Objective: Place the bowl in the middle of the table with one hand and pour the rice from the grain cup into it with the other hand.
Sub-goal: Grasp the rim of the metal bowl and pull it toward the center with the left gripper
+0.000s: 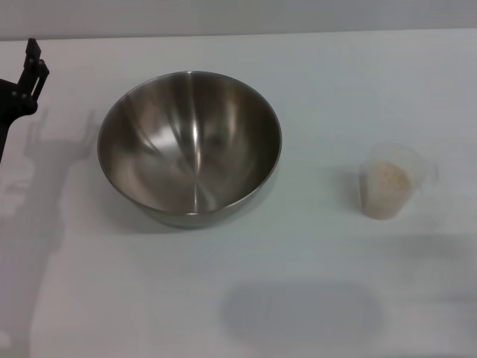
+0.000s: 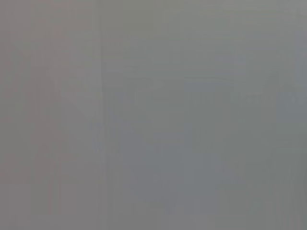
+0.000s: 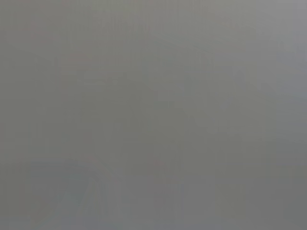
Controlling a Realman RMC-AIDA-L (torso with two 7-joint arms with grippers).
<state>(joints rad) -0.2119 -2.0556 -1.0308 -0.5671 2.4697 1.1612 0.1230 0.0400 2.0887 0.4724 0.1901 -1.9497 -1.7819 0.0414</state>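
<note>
A stainless-steel bowl (image 1: pixel 190 145) is seen upright on the white table (image 1: pixel 313 74), left of centre and nearer the far edge than the near one, w/ its shiny inside bare. The grain cup (image 1: pixel 389 180) is stood upright well apart from the bowl, toward the table's right edge, approx. level w/ the bowl's near rim; nothing is touching it. Rice (image 1: pixel 390 177) is held inside the cup as a pale beige mass, filling most of it. No grains are seen in the bowl or on the surface.

The left gripper (image 1: pixel 30 71) is caught at the table's far left edge, raised beside the bowl but clear of its rim; only part of the black frame is shown, so whether it is spread or closed cannot be told. Its shadow is cast on the surface betw. it and the bowl. The right gripper is not shown in the head view.

Only a flat grey field is given by both wrist views; nothing can be made out in either.
</note>
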